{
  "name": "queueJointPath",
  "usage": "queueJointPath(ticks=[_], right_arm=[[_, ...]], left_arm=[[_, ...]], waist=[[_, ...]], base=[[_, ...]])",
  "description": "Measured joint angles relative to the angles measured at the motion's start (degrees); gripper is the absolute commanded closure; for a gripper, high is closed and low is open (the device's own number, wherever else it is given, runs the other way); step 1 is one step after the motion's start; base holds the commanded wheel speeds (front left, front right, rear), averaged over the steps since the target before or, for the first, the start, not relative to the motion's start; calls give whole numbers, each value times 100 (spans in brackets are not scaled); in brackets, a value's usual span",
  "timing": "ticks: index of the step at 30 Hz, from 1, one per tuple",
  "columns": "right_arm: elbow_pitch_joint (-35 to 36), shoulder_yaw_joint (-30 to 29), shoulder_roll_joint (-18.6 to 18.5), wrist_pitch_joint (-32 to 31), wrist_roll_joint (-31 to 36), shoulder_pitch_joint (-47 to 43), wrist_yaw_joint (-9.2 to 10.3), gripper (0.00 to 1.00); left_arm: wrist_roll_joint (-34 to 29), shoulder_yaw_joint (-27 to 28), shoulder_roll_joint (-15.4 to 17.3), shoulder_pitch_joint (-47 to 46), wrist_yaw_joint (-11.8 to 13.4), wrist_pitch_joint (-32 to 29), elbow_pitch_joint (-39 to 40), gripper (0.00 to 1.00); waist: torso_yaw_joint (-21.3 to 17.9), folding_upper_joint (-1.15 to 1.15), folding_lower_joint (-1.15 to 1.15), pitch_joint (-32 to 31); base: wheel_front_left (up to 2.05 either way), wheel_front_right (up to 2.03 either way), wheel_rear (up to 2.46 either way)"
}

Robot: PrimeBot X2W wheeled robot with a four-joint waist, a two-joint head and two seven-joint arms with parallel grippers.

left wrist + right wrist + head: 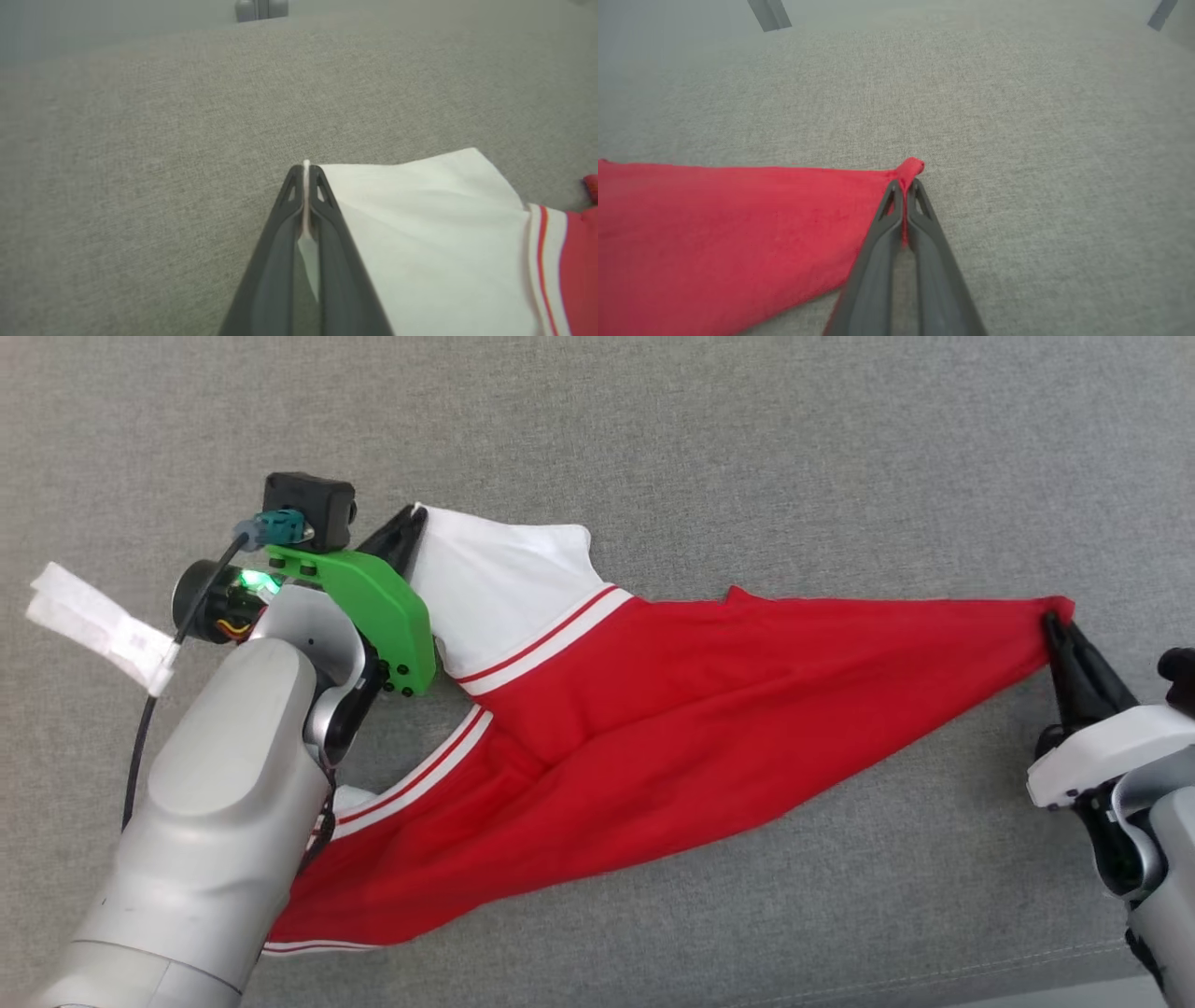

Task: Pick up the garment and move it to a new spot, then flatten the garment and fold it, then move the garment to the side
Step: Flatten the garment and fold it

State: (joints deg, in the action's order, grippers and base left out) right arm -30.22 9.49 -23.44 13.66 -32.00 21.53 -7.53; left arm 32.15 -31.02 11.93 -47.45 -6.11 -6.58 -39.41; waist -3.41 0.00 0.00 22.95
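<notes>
Left gripper [306, 172] is clamped on the white corner and right gripper [906, 186] on the red corner of the garment [653, 709], stretched across the middle of the grey cloth surface [747, 448], so I should pull both apart evenly and lower slowly, that it lies flat without wrinkles.

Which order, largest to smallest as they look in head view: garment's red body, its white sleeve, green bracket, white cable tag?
1. red body
2. white sleeve
3. green bracket and white cable tag: these look about alike. The bracket rides up on the arm, nearer the camera, so I won't rank them.
</notes>
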Motion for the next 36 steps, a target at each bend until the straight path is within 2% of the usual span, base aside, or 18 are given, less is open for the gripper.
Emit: queueJointPath(ticks=[6,12,17,22,29,36], right_arm=[[988,-348,-298,115,271,-45,0,100],[2475,-875,-485,94,846,-301,0,100],[3794,-1311,-592,-483,1145,-333,0,100],[4691,-1690,-673,-1093,1230,-97,0,100],[4959,-1890,-887,-1630,1028,354,0,100],[4573,-1730,-961,-1759,633,678,0,100]], left_arm=[[-63,244,234,317,316,702,1007,100],[-194,653,552,530,893,1179,2507,100],[-493,888,768,461,1330,1278,3875,100],[-769,1036,925,23,1575,1138,4897,100],[-827,1135,1009,-438,1700,787,5433,100],[-666,1081,929,-732,1616,581,5011,100]], waist=[[31,0,0,-313],[60,0,0,-740],[112,0,0,-1128],[170,0,0,-1501],[219,0,0,-2022],[242,0,0,-2182]], base=[[0,0,0],[0,0,0],[0,0,0],[0,0,0],[0,0,0],[0,0,0]])
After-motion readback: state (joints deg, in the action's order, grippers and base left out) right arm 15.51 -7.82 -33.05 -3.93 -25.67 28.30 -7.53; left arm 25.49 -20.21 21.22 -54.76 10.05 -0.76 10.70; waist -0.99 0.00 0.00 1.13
